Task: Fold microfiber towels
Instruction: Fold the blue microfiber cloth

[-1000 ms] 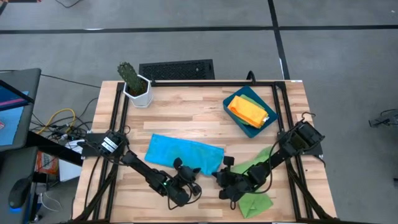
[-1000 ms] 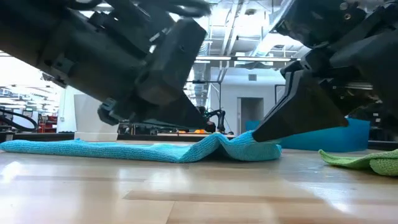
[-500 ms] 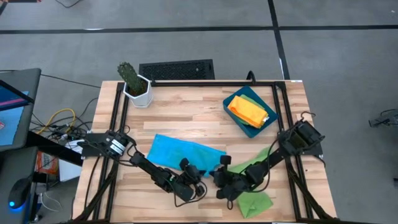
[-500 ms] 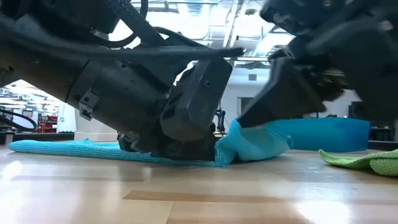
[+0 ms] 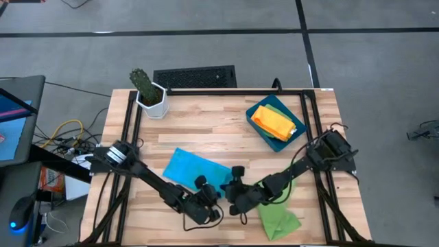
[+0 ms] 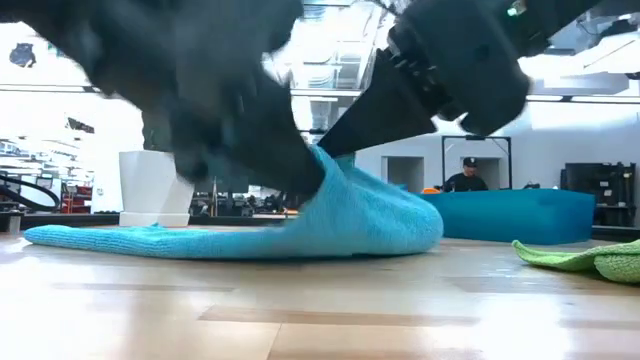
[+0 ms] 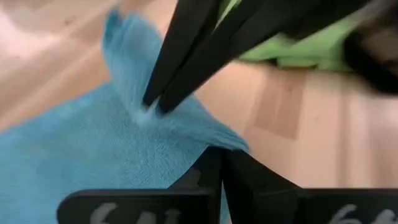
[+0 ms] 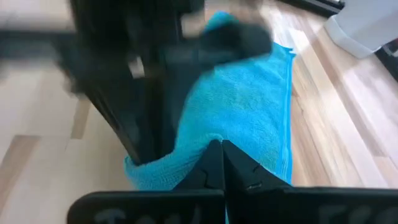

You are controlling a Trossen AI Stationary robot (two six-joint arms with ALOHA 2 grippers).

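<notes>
Presently both pincers work the near edge of the blue towel (image 5: 194,169): the left pincer (image 5: 208,195) is shut, empty, against the cloth's near right corner region, and the right pincer (image 5: 231,193), just beside it, is pinching that same edge. The left wrist view shows the right arm's fingertips meeting on a raised ridge of blue pile, with the left arm's own fingers shut, empty, against the fabric below. The towel lies mid-table on the wooden table (image 5: 206,130), its far part flat, its near right end lifted into a hump. Judged step: a later fold of the already folded blue towel, the pinched edge being carried over toward the far left. Next move likely calls for the right pincer alone to carry the edge over, then lay it on the flat part before letting go; uneven travel would skew the fold. The low view alone shows how high the hump (image 6: 350,215) stands off the table; the high view shows the green towel (image 5: 278,218) near the right front corner and the orange and yellow towels (image 5: 274,123) in the dark-blue tray (image 5: 264,140), well apart.
</notes>
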